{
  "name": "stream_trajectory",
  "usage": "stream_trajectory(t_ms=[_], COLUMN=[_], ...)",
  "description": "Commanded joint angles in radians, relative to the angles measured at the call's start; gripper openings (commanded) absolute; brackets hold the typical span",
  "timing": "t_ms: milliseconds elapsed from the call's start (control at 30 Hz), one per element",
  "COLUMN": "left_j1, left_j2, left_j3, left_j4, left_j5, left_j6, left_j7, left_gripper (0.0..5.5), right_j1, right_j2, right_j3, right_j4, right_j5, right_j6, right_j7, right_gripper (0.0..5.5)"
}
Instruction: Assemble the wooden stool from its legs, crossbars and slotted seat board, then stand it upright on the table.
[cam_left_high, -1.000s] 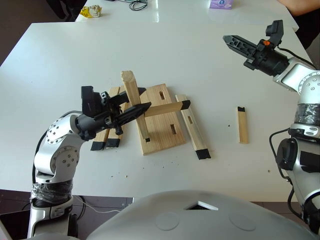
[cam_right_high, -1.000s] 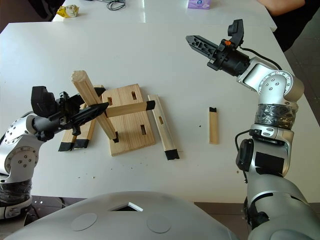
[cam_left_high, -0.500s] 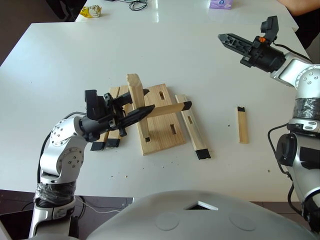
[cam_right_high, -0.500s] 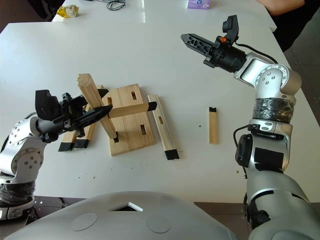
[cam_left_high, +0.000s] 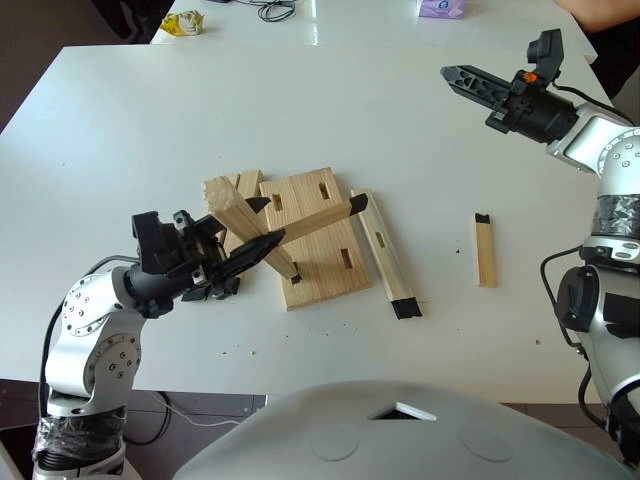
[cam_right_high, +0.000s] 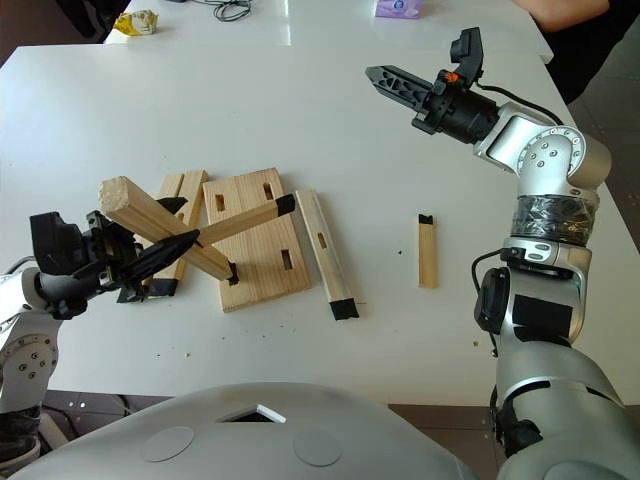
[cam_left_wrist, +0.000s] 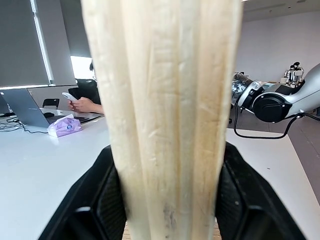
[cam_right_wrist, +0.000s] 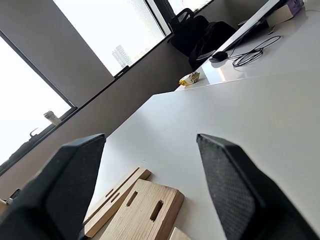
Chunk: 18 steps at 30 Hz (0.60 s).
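Two wooden stool parts are up off the white desk (cam_left_high: 150, 110): a pale square wooden leg (cam_left_high: 232, 205) and a thinner wooden crossbar with a black end (cam_left_high: 322, 217) that meets it partway down. The left gripper (cam_left_high: 262, 245) has its fingers clenched on this leg from the near-left side, and the left wrist view shows the wood (cam_left_wrist: 160, 100) pressed between the black pads. The leg leans steeply, with its cut top toward the far left and its black foot resting on the flat slotted wooden seat board (cam_left_high: 325, 255). The crossbar reaches out over the board toward the far right; whether it sits in a slot of the leg cannot be told.

The seat board lies flat near the middle of the desk. Just beside its left edge lie two more wooden legs (cam_right_high: 190, 195), side by side. Along its right edge lies another black-tipped slotted leg (cam_left_high: 385, 255). A short loose wooden crossbar (cam_left_high: 485, 255) lies well apart to the right.

The right gripper (cam_left_high: 465, 78) hangs above the far right of the desk, its fingers (cam_right_wrist: 75, 180) spread wide and released, with nothing between them.
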Motion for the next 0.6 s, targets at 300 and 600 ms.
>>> stream_trajectory(t_ms=[300, 600], left_j1=[0.017, -0.003], left_j2=[0.223, 0.279], left_j3=[0.038, 0.034], left_j4=[0.136, 0.189], left_j5=[0.028, 0.046], left_j6=[0.127, 0.124], left_j7=[-0.133, -0.193], left_gripper=[2.05, 2.05], right_j1=[0.205, 0.277], right_j2=[0.042, 0.065], right_j3=[-0.136, -0.179], right_j4=[-0.219, -0.305], right_j5=[0.071, 0.117], right_j6=[0.034, 0.049], right_j7=[-0.12, -0.187], right_gripper=[3.36, 3.36])
